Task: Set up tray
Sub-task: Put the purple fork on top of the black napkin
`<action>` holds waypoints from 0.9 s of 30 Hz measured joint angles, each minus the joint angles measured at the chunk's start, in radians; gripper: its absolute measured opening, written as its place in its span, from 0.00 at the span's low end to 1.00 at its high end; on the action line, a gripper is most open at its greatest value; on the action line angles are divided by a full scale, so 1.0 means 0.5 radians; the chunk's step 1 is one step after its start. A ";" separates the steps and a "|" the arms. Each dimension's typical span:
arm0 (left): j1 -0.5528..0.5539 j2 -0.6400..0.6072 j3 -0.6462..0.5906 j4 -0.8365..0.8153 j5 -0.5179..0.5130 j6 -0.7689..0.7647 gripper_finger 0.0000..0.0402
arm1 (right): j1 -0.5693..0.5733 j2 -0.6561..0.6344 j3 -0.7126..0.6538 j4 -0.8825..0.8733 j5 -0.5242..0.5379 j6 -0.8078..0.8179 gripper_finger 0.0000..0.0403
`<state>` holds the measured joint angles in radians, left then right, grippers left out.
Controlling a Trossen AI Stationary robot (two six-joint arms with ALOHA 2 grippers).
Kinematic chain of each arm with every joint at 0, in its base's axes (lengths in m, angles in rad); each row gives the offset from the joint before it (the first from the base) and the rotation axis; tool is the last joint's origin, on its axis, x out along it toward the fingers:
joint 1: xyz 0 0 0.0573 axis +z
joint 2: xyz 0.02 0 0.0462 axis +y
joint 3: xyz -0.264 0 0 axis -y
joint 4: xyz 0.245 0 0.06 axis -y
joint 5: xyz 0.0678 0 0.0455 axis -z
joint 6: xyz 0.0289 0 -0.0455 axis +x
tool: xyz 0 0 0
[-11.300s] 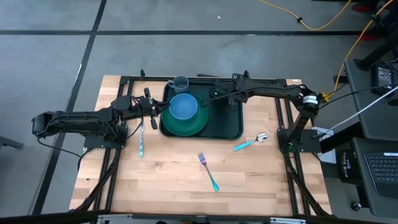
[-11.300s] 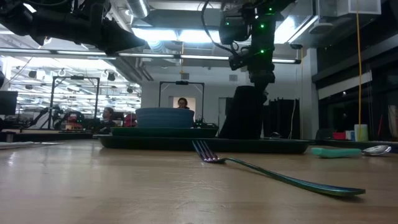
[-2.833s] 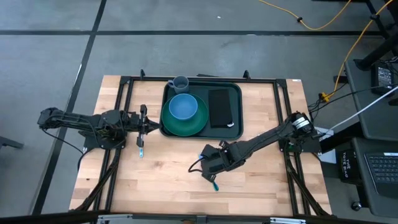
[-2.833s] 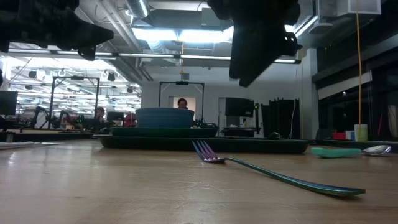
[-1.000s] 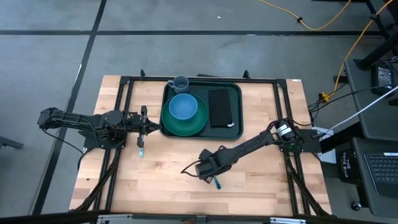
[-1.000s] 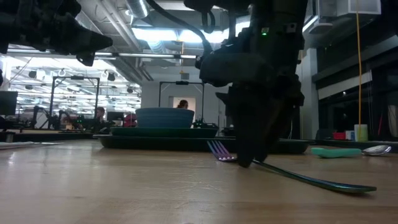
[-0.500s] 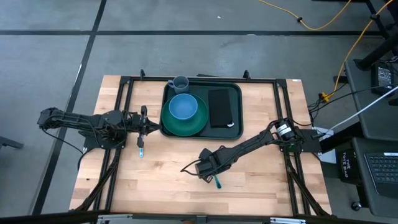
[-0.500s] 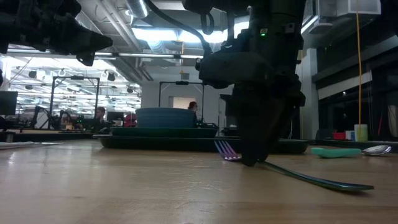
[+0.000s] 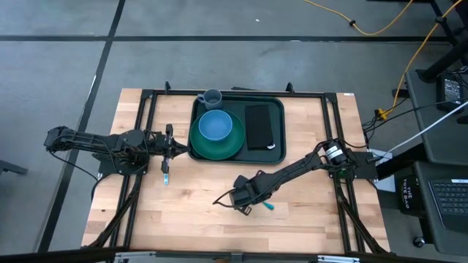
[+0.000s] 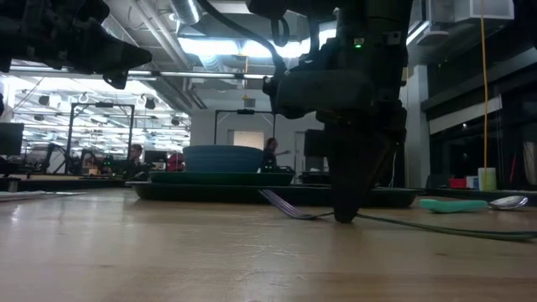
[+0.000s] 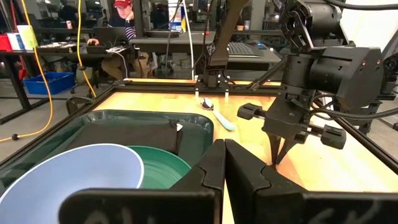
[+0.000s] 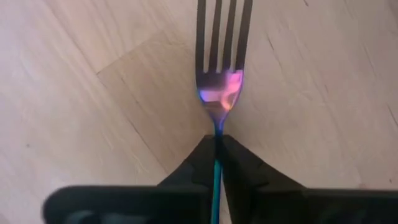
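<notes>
The fork (image 12: 221,56) lies on the wooden table in front of the dark green tray (image 9: 256,156), its teal handle end (image 9: 268,207) showing beside my right gripper (image 9: 246,202). That gripper points down and is shut on the fork. The tray holds a green plate (image 9: 228,147) with a blue bowl (image 9: 215,125) and a black napkin (image 9: 259,126). My left gripper (image 11: 224,163) hangs level by the tray's left side, shut and holding nothing. My right gripper pinches the fork's thin handle just behind the head (image 12: 217,127) between its two fingers (image 12: 193,163), one on each side. The fingers come from above, pointing down. The fork lies on the table (image 10: 289,210), its handle running out to one side of the gripper.
A grey cup (image 9: 212,97) stands at the tray's far left corner. A blue-handled utensil (image 9: 165,174) lies on the table by my left gripper. A teal-handled spoon (image 10: 470,204) lies to the right, under my right arm in the high view.
My right gripper has shut on the fork's handle after moving across and down to it. The fork has turned about on the table: its handle end has swung toward the table's right edge and its tines the other way.
</notes>
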<state>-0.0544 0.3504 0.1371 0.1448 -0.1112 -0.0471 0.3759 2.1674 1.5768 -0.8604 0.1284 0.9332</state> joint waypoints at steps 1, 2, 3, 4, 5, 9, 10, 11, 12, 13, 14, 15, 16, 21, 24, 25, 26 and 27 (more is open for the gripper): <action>0.000 0.000 0.000 0.000 0.000 0.000 0.00 | 0.000 -0.001 0.000 0.000 0.000 -0.005 0.05; 0.000 0.000 0.000 0.000 0.001 0.000 0.00 | 0.000 -0.002 0.000 0.000 0.000 -0.015 0.04; 0.000 0.000 0.000 0.000 0.001 0.001 0.01 | 0.000 -0.002 0.000 0.001 -0.001 -0.038 0.03; 0.000 0.000 0.000 0.000 0.001 0.001 0.01 | 0.000 -0.002 0.000 0.001 -0.001 -0.048 0.02; 0.000 0.000 0.000 0.000 0.001 0.001 0.01 | 0.000 -0.002 0.000 0.001 -0.001 -0.052 0.02; 0.000 0.000 0.000 0.000 0.001 0.001 0.01 | -0.002 -0.007 0.000 0.008 -0.068 -0.062 0.03; 0.000 0.000 0.000 0.000 0.000 0.010 0.01 | -0.005 -0.007 0.005 0.004 -0.093 -0.075 0.03; 0.000 0.000 0.000 0.000 0.000 0.019 0.01 | -0.010 -0.007 0.020 -0.007 -0.114 -0.102 0.03; 0.000 0.001 0.000 0.000 0.000 0.032 0.00 | -0.012 -0.007 0.038 -0.019 -0.128 -0.141 0.03; 0.000 0.000 -0.001 0.000 0.001 0.034 0.00 | -0.013 -0.007 0.057 -0.022 -0.140 -0.175 0.03; -0.001 0.000 -0.001 0.000 0.000 0.036 0.00 | -0.020 -0.007 0.079 -0.024 -0.155 -0.221 0.03; 0.000 0.001 0.000 0.000 0.000 0.036 0.00 | -0.024 -0.007 0.105 -0.037 -0.167 -0.264 0.03; 0.000 0.001 -0.001 0.000 0.000 0.036 0.01 | -0.029 -0.007 0.135 -0.069 -0.168 -0.305 0.03; 0.000 0.001 -0.001 -0.020 0.000 0.035 0.01 | -0.068 -0.008 0.278 -0.242 -0.162 -0.529 0.03; 0.000 0.001 -0.001 -0.037 0.000 0.020 0.01 | -0.090 -0.044 0.312 -0.278 -0.162 -0.632 0.03; 0.000 0.001 -0.001 -0.037 0.000 0.016 0.00 | -0.098 -0.073 0.312 -0.281 -0.162 -0.664 0.03; 0.000 0.000 -0.001 -0.037 0.000 0.016 0.00 | -0.105 -0.105 0.313 -0.275 -0.161 -0.697 0.03; 0.000 0.001 -0.001 -0.037 0.000 0.016 0.00 | -0.114 -0.139 0.314 -0.270 -0.161 -0.736 0.03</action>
<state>-0.0544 0.3508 0.1368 0.1265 -0.1112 -0.0391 0.3192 2.0978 1.7340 -0.9956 0.0478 0.5652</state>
